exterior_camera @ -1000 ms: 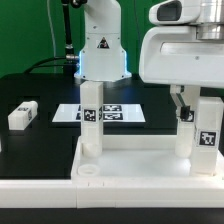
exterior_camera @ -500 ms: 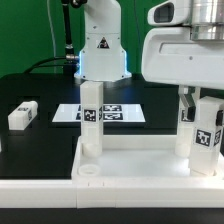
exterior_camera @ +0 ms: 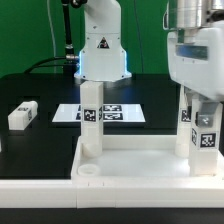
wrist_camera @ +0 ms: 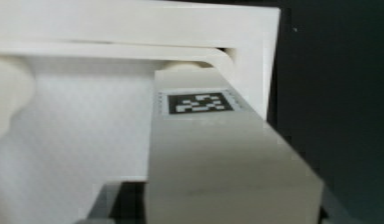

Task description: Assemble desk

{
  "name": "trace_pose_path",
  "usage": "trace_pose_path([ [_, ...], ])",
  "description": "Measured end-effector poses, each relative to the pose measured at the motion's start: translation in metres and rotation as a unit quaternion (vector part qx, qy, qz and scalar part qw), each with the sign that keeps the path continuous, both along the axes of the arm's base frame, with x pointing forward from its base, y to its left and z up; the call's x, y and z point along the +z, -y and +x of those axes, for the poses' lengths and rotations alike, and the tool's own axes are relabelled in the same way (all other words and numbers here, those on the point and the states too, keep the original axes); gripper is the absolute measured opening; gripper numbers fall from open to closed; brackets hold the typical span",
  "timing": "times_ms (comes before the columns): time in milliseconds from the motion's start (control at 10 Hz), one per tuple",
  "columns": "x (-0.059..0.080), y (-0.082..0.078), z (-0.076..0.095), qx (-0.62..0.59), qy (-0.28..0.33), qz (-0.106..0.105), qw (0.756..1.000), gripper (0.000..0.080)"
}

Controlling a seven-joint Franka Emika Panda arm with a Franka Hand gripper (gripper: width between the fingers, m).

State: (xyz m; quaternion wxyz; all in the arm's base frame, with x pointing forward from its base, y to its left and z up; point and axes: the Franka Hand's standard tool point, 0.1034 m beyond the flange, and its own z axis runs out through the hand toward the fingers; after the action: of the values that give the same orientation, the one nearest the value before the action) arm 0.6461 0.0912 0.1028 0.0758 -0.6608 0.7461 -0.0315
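The white desk top (exterior_camera: 130, 160) lies in the foreground with its raised rim up. One white leg (exterior_camera: 90, 125) stands upright at its left corner and another (exterior_camera: 184, 125) at the right. My gripper (exterior_camera: 200, 105) comes down from above at the exterior view's right and is shut on a third tagged leg (exterior_camera: 207, 145), held upright on the top just in front of the right one. In the wrist view this leg (wrist_camera: 215, 140) runs from between my jaws to the top's corner (wrist_camera: 242, 40). My fingers are partly hidden there.
A loose white leg (exterior_camera: 22, 114) lies on the black table at the exterior view's left. The marker board (exterior_camera: 115, 113) lies behind the desk top. The robot's base (exterior_camera: 100, 50) stands at the back. A round hole (exterior_camera: 88, 170) shows in the top's near left corner.
My hand has turned about its vertical axis over the held leg, so it now looks narrower in the exterior view. The leg stays upright in the same spot.
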Motion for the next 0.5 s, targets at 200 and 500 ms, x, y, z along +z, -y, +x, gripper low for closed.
trace_pose_path([
  [200,0.0001,0.0003,-0.0011,-0.03,-0.004,0.007,1.0,0.03],
  [500,0.001,-0.0016,-0.0003,0.055,0.001,-0.015,0.998,0.0363],
])
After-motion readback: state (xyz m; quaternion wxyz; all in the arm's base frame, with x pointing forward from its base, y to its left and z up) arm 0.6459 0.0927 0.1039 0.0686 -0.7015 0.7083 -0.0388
